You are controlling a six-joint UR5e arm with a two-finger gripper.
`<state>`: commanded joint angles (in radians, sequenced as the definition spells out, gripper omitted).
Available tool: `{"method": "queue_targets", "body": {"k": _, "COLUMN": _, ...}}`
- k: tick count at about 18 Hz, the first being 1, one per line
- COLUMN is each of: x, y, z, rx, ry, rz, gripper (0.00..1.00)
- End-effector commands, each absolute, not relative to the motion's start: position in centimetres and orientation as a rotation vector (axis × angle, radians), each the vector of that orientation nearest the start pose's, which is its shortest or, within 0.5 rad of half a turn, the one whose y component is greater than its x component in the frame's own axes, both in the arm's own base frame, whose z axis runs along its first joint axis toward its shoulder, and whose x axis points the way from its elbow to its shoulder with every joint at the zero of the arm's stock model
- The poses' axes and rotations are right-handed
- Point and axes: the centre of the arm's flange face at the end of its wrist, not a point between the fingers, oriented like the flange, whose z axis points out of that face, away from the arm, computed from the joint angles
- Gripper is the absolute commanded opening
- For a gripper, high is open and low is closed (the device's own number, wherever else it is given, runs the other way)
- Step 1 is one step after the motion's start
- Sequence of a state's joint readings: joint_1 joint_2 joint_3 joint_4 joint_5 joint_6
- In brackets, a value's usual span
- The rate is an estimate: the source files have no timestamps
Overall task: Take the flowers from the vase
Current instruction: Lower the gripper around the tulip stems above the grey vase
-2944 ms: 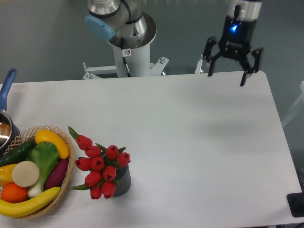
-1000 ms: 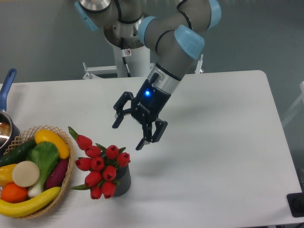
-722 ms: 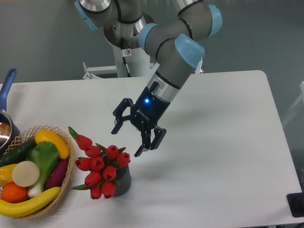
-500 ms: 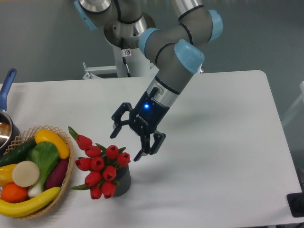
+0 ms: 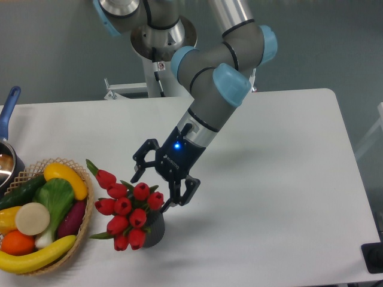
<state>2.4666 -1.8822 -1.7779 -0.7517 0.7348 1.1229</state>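
1. The gripper (image 5: 154, 190) hangs at lower centre-left of the frame, its fingers (image 5: 181, 195) spread apart, holding nothing.
2. The flowers (image 5: 127, 208) stand in the vase (image 5: 155, 229) at lower left, red buds fanning wider than the vase mouth.
3. The gripper's fingertips flank the upper right buds of the bunch; whether they touch cannot be told.
4. The vase rests upright on the white counter (image 5: 269, 179).
5. A wicker basket (image 5: 88, 207) of produce sits just left of the flowers.
6. A blue-handled pot (image 5: 7, 137) shows at the left edge.
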Motion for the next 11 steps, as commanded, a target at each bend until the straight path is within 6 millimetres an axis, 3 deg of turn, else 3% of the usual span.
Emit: {"method": "queue_targets", "body": {"k": 11, "x": -32.15, "y": 53.77, "z": 32.95, "rx": -2.241, "ry": 0.428, "rz": -0.264, "gripper": 1.0}}
